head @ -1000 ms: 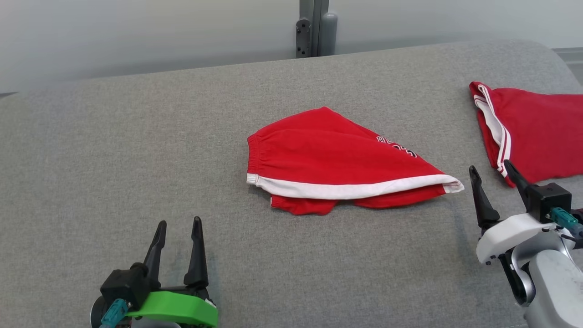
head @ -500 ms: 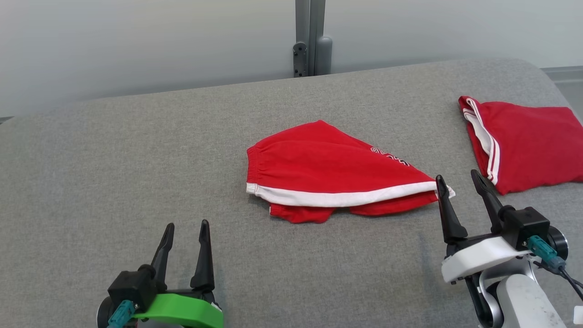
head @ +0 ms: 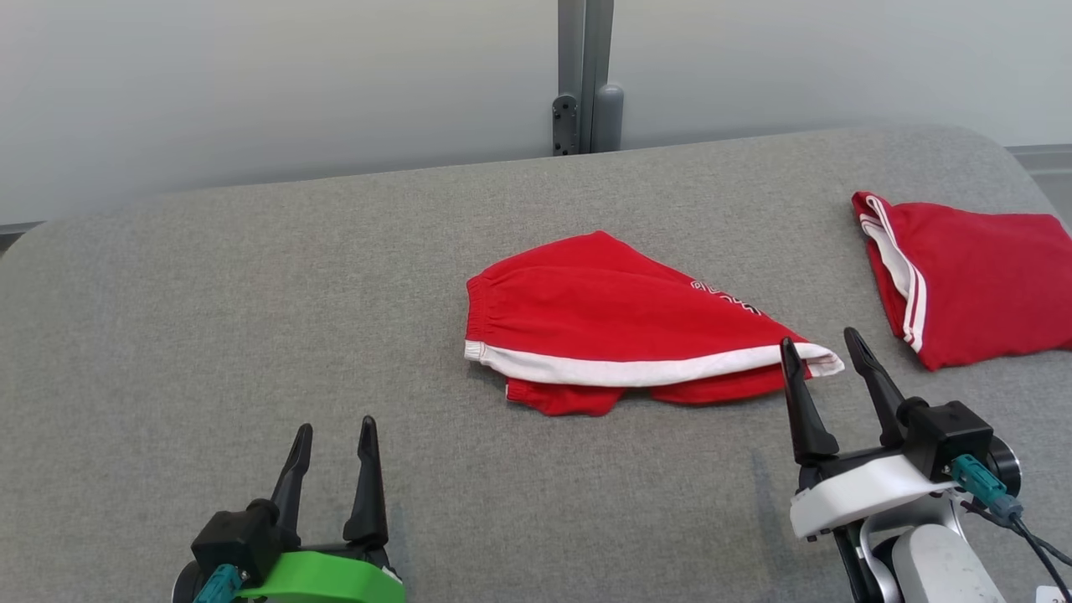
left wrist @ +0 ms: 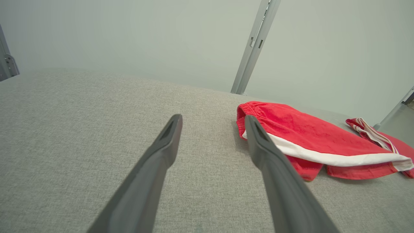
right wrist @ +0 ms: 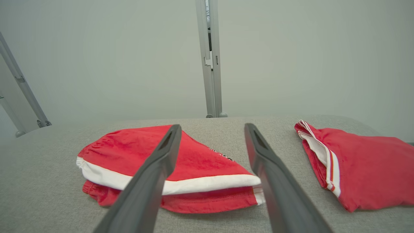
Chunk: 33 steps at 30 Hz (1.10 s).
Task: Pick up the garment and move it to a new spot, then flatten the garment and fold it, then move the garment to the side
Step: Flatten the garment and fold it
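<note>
Both sets of jaws are wide open, empty. The folded red garment [head: 620, 318] sits on the tabletop [head: 251, 335], white-trimmed corner just ahead of the right jaws, well off from the left jaws. I'd go low and pinch every layer so the fold holds.

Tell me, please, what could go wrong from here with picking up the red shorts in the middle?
1. The red shorts lie in layers; the open right gripper, near their white-trimmed corner, may pinch only the top layer.
2. The second red garment lies close on the right and could be snagged.
3. The left gripper sits well away, open, so a one-handed lift may bunch them.
</note>
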{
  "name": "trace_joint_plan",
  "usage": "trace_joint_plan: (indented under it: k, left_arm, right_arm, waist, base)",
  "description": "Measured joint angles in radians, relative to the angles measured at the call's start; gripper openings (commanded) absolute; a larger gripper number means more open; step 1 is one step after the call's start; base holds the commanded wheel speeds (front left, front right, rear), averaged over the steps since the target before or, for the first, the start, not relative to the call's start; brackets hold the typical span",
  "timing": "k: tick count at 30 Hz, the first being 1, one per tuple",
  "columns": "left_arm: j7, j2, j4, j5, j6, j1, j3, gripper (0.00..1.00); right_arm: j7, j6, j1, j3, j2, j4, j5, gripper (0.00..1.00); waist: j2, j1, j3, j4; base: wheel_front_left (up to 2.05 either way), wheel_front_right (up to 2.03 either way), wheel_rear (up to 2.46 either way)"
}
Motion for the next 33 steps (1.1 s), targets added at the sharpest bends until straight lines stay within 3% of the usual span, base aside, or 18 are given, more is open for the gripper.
trace_joint_plan:
  k: [12, 25, 33]
  left_arm:
    - [0.000, 0.000, 0.010, 0.005, 0.003, -0.002, -0.005, 1.00]
    - [0.027, 0.001, 0.239, -0.031, -0.084, -0.230, -0.084, 1.00]
    - [0.027, 0.008, 0.354, -0.059, -0.103, -0.346, -0.110, 1.00]
  right_arm:
    - [0.000, 0.000, -0.005, 0.001, 0.006, 0.001, -0.002, 1.00]
    - [0.000, 0.000, -0.056, 0.010, 0.007, -0.011, -0.006, 1.00]
    - [0.000, 0.000, -0.083, 0.014, 0.008, -0.021, -0.005, 1.00]
  waist:
    - [0.0000, 0.0000, 0.017, -0.002]
    - [0.0000, 0.0000, 0.104, -0.066]
    - [0.0000, 0.0000, 0.174, -0.125]
  base:
    - [0.00, 0.00, 0.00]
    - [0.00, 0.00, 0.00]
    - [0.00, 0.00, 0.00]
